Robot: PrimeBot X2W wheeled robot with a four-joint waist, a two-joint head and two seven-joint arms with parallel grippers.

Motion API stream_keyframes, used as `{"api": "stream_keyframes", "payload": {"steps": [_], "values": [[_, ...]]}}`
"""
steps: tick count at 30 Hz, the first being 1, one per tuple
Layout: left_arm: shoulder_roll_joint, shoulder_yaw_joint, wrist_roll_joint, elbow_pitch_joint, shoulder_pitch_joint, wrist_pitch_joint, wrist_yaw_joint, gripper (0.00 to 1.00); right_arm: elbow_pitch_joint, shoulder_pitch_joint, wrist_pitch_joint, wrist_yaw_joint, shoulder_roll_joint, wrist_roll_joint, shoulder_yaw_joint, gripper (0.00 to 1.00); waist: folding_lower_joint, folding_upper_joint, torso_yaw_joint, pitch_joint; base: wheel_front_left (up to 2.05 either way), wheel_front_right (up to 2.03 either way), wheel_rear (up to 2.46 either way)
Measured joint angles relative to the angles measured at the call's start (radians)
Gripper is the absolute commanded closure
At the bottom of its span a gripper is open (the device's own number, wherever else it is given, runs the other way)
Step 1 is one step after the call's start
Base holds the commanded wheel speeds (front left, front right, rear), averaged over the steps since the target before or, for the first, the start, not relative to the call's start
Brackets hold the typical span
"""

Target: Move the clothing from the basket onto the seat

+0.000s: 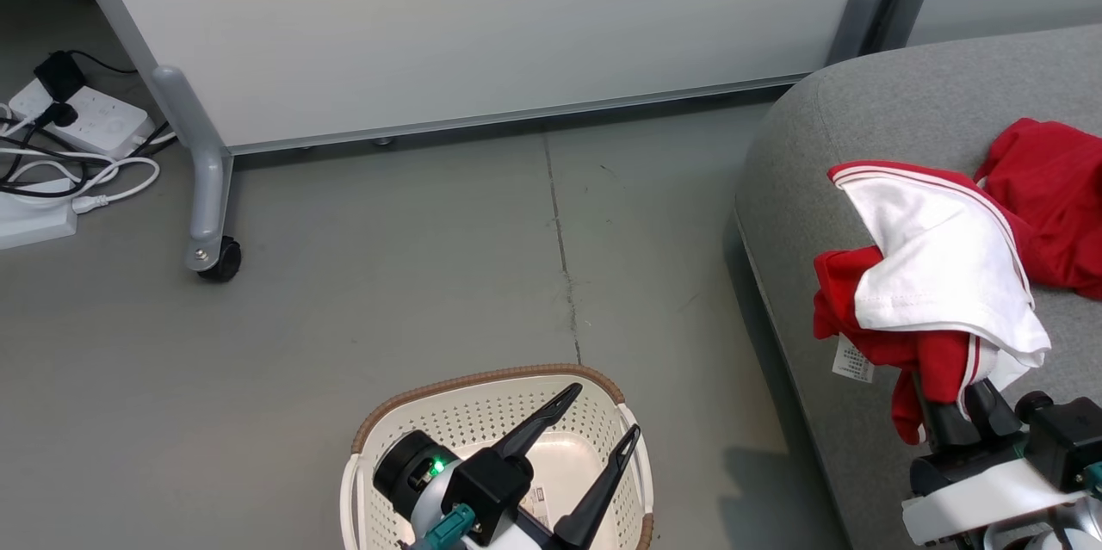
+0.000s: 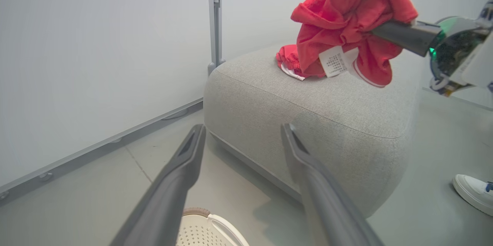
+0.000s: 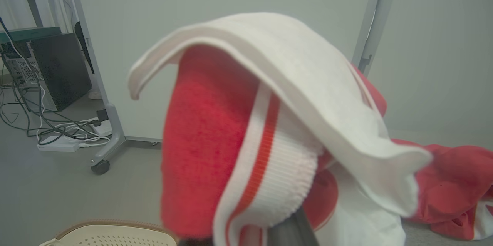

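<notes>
Hovering over the white perforated plastic basket [image 1: 482,378] with brown rim, seemingly empty, the left end effector [image 1: 605,408] is spread wide, holding nothing. Further right, the right end effector [image 1: 964,412] is pinched nearly closed on the bunched red-and-white striped garment [image 1: 938,266], held just above the big grey fabric seat [image 1: 861,120] near its edge; it likely just needs lowering and releasing. The plain red garment [image 1: 1050,197] already lies on the seat beyond, nothing blocking.
</notes>
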Motion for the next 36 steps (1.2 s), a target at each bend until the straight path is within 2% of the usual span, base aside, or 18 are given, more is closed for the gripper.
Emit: {"api": "stream_keyframes", "payload": {"steps": [14, 23, 36], "values": [[0.000, -0.005, -0.005, -0.007, -0.001, 0.000, 0.009, 0.00, 0.001, -0.001, 0.000, 0.000, -0.006, 0.000, 0.001, 1.00, 0.0000, 0.0000, -0.014, 0.007, 0.00, 0.00, 0.00], [0.000, 0.002, 0.011, -0.005, -0.020, 0.000, 0.009, 0.00, -0.003, -0.021, 0.000, 0.000, 0.006, 0.000, -0.007, 1.00, 0.0000, 0.0000, -0.110, 0.039, 0.00, 0.00, 0.00], [0.000, 0.009, 0.041, 0.004, -0.053, 0.000, 0.001, 0.00, -0.002, -0.026, 0.000, 0.000, 0.031, -0.003, -0.028, 1.00, 0.0000, 0.0000, -0.296, 0.081, 0.00, 0.00, 0.00]]}}
